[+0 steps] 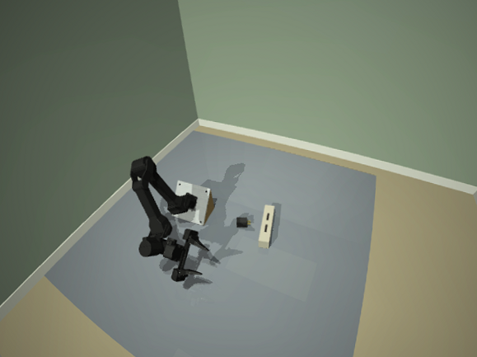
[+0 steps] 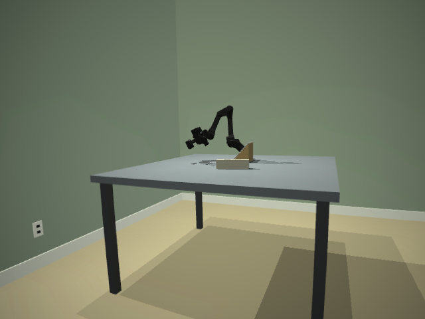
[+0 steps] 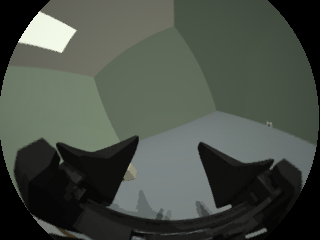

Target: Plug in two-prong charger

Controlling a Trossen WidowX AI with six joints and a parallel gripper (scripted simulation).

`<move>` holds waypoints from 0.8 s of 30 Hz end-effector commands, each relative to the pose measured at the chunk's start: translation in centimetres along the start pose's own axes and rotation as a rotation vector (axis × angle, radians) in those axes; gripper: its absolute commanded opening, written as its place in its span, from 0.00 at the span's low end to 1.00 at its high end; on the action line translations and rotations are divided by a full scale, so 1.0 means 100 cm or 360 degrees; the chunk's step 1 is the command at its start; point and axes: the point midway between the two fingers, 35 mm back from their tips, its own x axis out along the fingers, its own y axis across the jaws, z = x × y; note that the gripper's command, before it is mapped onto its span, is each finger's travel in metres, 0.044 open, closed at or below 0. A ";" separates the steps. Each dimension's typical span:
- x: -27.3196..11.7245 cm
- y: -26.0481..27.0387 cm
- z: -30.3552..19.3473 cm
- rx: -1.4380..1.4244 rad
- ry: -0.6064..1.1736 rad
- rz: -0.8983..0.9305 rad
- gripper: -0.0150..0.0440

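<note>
The charger is a small black block lying on the table, its brass prongs pointing at the power strip. The power strip is a cream bar with two dark outlets on top, just beyond the prongs and apart from them. In the wrist view an end of the strip shows beside the left finger. My gripper is wide open and empty, raised above the table, off to the side of the charger and strip. The charger is not visible in the exterior view or the wrist view.
The arm's base stands on a wedge mount with a white sloping plate and wooden sides, close to the charger. The grey table carries all of it. Walls stand around, one with a wall socket.
</note>
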 end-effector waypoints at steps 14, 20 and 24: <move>0.033 -0.008 -0.029 0.0409 0.0158 -0.0036 1.00; 0.049 -0.005 -0.046 0.0582 0.0272 -0.0048 1.00; 0.059 -0.001 -0.058 0.0688 0.0358 -0.0050 1.00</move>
